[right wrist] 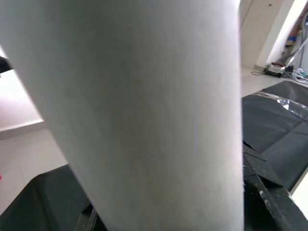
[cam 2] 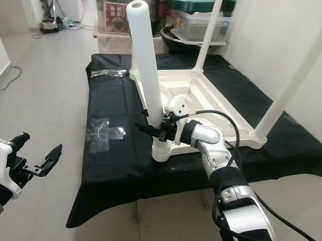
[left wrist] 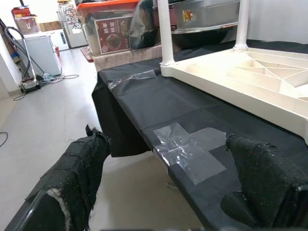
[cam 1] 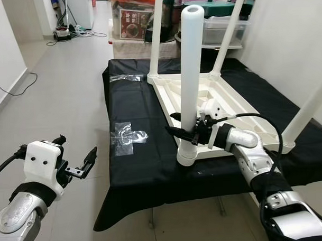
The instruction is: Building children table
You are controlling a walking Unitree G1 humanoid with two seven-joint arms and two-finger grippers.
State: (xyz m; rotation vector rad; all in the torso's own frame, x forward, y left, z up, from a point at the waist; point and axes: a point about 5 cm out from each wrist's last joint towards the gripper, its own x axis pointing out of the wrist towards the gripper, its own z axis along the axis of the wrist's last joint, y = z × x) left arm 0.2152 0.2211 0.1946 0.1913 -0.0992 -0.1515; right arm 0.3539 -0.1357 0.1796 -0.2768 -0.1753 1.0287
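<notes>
A white children's table point(cam 1: 240, 104) lies upside down on a low surface draped in black cloth point(cam 1: 136, 169). Its legs point up. The near leg point(cam 1: 191, 72) stands upright in the table's front corner socket point(cam 1: 186, 156). My right gripper point(cam 1: 185, 131) is shut on this leg just above the socket, and the leg point(right wrist: 144, 110) looms close in the right wrist view with a black finger point(right wrist: 264, 187) beside it. My left gripper point(cam 1: 77, 155) hangs open over the floor, left of the cloth's edge, holding nothing; its fingers point(left wrist: 82, 163) frame the black cloth.
Three other legs point(cam 1: 157, 41) point(cam 1: 229, 33) point(cam 1: 309, 110) rise from the far and right corners. Clear tape patches point(cam 1: 127, 135) point(cam 1: 122, 78) lie on the cloth. Storage boxes point(cam 1: 133, 18) crowd the back. Cables point(cam 1: 68, 33) lie on the far floor. A wall point(cam 1: 295, 36) runs close on the right.
</notes>
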